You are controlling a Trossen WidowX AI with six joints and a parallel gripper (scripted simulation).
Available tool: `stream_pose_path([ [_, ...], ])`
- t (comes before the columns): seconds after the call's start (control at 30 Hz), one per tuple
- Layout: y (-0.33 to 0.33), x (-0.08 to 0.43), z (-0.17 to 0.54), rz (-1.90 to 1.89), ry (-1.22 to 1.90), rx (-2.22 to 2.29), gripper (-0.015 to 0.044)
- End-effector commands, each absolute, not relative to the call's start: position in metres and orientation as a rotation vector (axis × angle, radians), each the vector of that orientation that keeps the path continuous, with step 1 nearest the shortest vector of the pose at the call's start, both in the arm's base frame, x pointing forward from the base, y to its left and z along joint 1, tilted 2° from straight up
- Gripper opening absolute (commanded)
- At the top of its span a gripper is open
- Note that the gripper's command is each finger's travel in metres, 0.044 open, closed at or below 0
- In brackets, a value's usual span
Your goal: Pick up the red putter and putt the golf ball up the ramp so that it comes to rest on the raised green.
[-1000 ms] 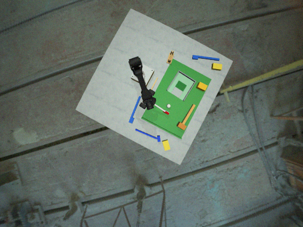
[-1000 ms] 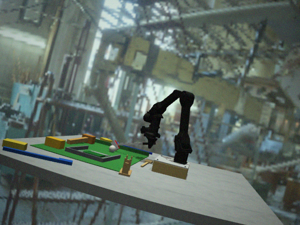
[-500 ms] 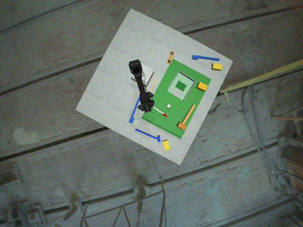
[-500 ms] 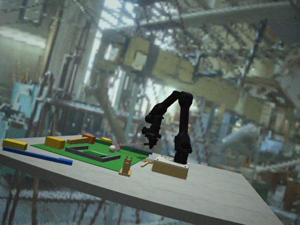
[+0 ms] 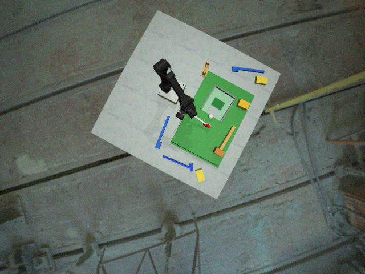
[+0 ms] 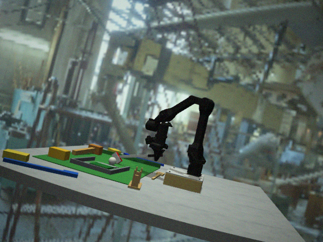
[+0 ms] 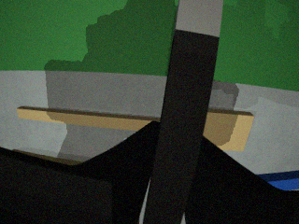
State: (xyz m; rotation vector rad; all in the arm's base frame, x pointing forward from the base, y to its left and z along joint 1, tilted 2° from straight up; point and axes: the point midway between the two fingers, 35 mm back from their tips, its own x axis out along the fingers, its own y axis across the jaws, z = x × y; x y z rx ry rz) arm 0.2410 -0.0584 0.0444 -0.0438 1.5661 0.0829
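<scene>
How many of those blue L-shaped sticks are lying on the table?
3. One lies beside the green mat's edge near the robot arm, one past the mat's corner next to a yellow block, and one at the far corner. None looks hidden.

You will find the mat (image 5: 203, 141) on the table (image 5: 129, 117) toward its right edge. The ball (image 5: 210, 116) lies on the mat at the ramp (image 5: 214, 112) mouth, the putter (image 5: 202, 121) head just beside it. The arm base (image 5: 170, 92) stands left of the mat.
</scene>
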Motion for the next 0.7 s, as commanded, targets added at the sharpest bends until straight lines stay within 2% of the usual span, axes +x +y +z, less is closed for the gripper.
stream_pose_path([
  [0.0,-0.057,0.241,0.052,0.069,1.558,-0.034,0.0000],
  [0.33,-0.058,0.240,0.103,0.069,1.558,-0.034,0.0000],
  [0.67,-0.058,0.240,0.094,0.075,1.565,-0.037,0.0000],
])
